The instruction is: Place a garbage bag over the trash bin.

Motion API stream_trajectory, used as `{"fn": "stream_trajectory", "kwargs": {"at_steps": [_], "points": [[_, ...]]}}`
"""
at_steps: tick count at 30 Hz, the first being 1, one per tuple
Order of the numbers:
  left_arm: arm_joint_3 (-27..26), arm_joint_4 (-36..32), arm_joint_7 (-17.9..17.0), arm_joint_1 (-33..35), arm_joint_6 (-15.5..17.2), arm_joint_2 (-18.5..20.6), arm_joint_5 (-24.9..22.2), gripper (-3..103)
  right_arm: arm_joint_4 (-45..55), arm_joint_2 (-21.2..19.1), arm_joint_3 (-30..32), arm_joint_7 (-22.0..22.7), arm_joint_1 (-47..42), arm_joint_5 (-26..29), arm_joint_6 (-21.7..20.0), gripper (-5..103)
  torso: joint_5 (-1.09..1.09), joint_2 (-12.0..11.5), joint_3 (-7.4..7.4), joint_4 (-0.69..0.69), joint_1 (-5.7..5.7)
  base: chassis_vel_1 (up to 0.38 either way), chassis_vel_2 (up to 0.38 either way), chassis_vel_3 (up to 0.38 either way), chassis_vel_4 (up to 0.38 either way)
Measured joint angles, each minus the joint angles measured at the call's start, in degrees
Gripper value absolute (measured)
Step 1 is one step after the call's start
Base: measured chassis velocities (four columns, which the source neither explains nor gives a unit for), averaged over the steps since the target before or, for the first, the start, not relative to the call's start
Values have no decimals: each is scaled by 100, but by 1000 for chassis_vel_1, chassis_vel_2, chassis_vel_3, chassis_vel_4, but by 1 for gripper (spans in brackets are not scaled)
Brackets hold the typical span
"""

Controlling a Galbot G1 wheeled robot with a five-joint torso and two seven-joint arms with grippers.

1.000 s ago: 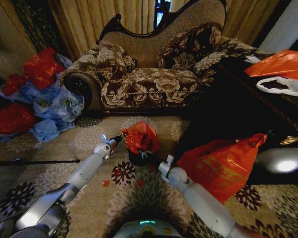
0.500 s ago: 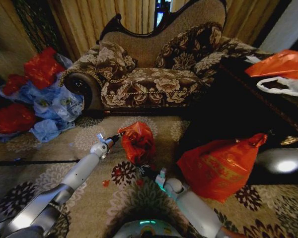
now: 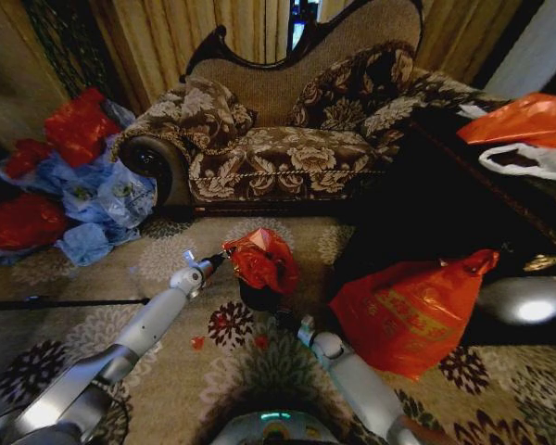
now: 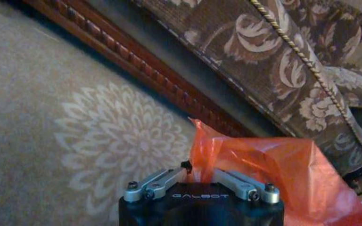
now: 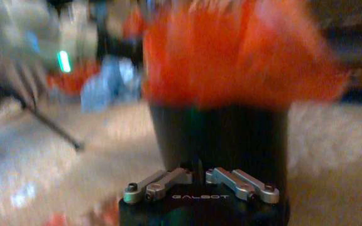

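Garbage bag [image 3: 262, 260], a small crinkly glossy red plastic one, sat bunched over the top of the small black cylindrical trash bin [image 3: 259, 297], which stood on the floral-patterned beige carpet [image 3: 167, 260] just in front of the brown floral upholstered sofa [image 3: 278, 130]; its lower black wall was still bare. A much larger orange-red plastic bag with yellowish print [image 3: 410, 311] lay near the bin on the robot's right, and a pile of red and blue plastic bags [image 3: 65, 176] lay well apart on the robot's left beside the sofa's end. The left gripper [image 3: 215, 262] reached the bag's edge on the robot's left side, and in the left wrist view its fingers [image 4: 162, 181] were closed tight on a fold of the red film [image 4: 263, 165]. The right gripper [image 3: 287, 320] was low, just beside the bin's base; in the right wrist view its fingers [image 5: 162, 181] looked drawn nearly together right at the black wall [image 5: 222, 136], though whether they pinched anything could not be told.
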Motion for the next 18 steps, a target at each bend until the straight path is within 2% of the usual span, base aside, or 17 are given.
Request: {"fn": "stream_trajectory", "kwargs": {"at_steps": [1, 4, 5, 6, 7, 9, 10, 12, 13, 16, 17, 18], "points": [[0, 0, 0, 0, 0, 0, 0, 0, 0, 0, 0, 0, 0, 0, 0, 5, 0, 0, 0, 0, 0, 0, 0, 0, 0], [-3, 16, 19, -6, 0, -26, 0, 0, 1212, -494, 704, -864, -427, 1173, -174, 21, 0, 0, 0, -1, 0, 0, 0, 0, 0], [-3, 16, 19, -6, 0, -26, 0, 0, 1212, -494, 704, -864, -427, 1173, -174, 21, 0, 0, 0, -1, 0, 0, 0, 0, 0], [-3, 18, 28, -8, -1, -20, -1, 0, 1706, -618, 890, -863, -488, 1904, -471, 27, 2, 0, 0, -3, 0, 0, 0, 0, 0], [-3, 19, 30, -8, -1, -14, -1, 0, 1901, -656, 947, -731, -474, 2281, -632, 27, 2, 0, 0, -2, 0, 0, 0, 0, 0], [-5, -3, 34, 31, -4, 14, 2, 0, 2223, -693, 1034, -141, -251, 3369, -1102, 37, 3, 0, -1, 0, 0, 0, 0, 0, 0], [-5, -3, 34, 31, -4, 14, 2, 0, 2223, -693, 1034, -141, -251, 3369, -1102, 37, 3, 0, -1, 0, 0, 0, 0, 0, 0], [-19, -60, 32, 102, -5, 19, 15, 0, 2151, -670, 932, 374, 108, 3946, -1337, 49, -2, 0, 0, 2, 0, 0, 0, 0, 0], [-19, -60, 32, 102, -5, 19, 15, 0, 2151, -670, 932, 374, 108, 3946, -1337, 49, -2, 0, 0, 2, 0, 0, 0, 0, 0], [-34, -115, 29, 136, -5, 35, 21, 0, 1727, -555, 552, 766, 474, 4214, -1657, 65, 2, 0, 0, 1, 0, 0, 0, 0, 0], [-34, -115, 29, 136, -5, 35, 21, 0, 1727, -555, 552, 766, 474, 4214, -1657, 65, 2, 0, 0, 1, 0, 0, 0, 0, 0], [-36, -120, 28, 136, -6, 39, 22, 0, 1638, -517, 458, 819, 523, 4251, -1712, 71, 2, 0, 0, 0, 0, 0, 0, 0, 0]]}}
